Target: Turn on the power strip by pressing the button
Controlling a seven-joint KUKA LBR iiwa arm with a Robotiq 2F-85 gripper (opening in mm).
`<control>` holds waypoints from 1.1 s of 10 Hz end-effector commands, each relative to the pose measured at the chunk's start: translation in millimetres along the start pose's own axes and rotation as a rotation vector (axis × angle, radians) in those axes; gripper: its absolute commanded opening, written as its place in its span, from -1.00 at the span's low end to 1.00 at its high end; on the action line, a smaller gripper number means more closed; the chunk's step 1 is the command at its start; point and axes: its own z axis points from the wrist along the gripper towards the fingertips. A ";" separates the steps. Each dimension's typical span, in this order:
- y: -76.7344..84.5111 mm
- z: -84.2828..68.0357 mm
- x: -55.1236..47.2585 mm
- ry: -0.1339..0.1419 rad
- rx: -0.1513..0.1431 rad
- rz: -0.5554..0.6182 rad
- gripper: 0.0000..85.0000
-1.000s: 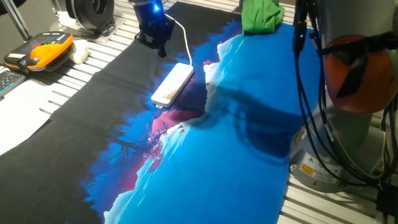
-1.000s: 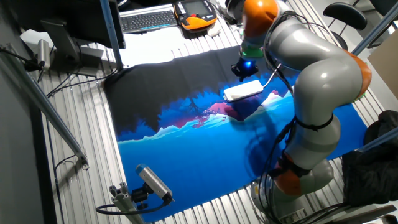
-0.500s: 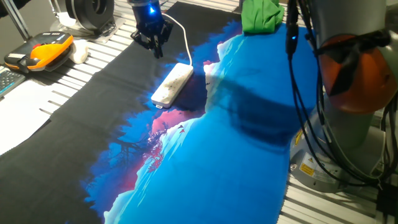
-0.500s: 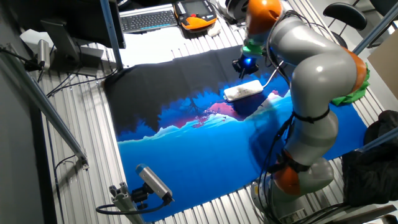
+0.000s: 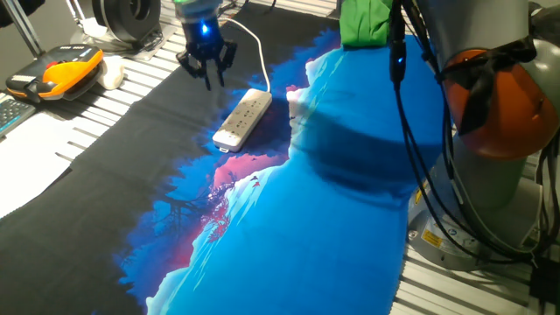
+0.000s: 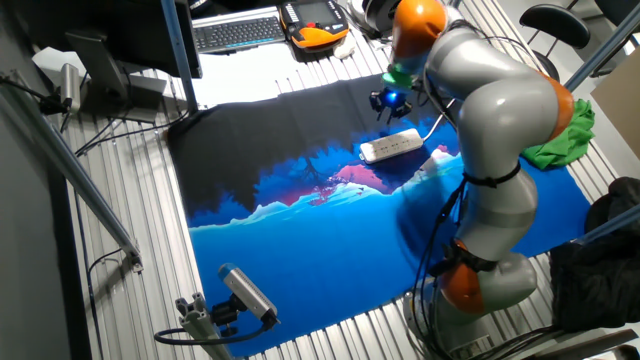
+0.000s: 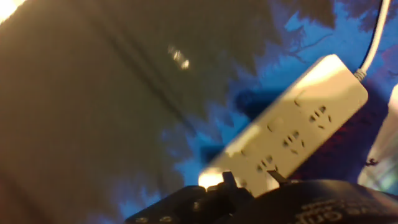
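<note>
- Gripper [image 5: 208, 72] hangs above the black part of the cloth, beside the cable end of the power strip [image 5: 242, 118] and not touching it; in one fixed view a small gap shows between the two dark fingertips, so I judge them narrowly open and holding nothing.
- On the cloth, the power strip lies diagonally where the black area meets the pink and blue print; its thin white cable [image 5: 262, 48] leaves the far end and curves away toward the table's back edge.
- To my judgement, the step in hand is the approach to the button. I cannot find the button for sure in any view; the hand view is blurred and shows only sockets along the top face.
- For a good press, one fingertip should come straight down on the button, with the strip pinned flat and not pushed sideways, because smooth plastic can slide on fabric.
- As for shape, the strip is a long, flat white bar with rounded corners, hard and a little glossy.
- Around it, the printed cloth [image 5: 332, 219] looks soft and thin, with some wrinkles, over a ribbed metal table [image 5: 122, 87].
- Farther away lie a green rag [image 5: 367, 22] and an orange-and-black device [image 5: 57, 74].
</note>
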 end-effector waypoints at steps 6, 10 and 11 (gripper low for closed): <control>0.5 51.1 -12.8 -0.022 -0.018 -0.070 -1.00; -4.5 65.9 -6.7 -0.047 -0.019 -0.071 -1.00; -2.6 70.4 -4.1 -0.064 -0.007 -0.069 -1.00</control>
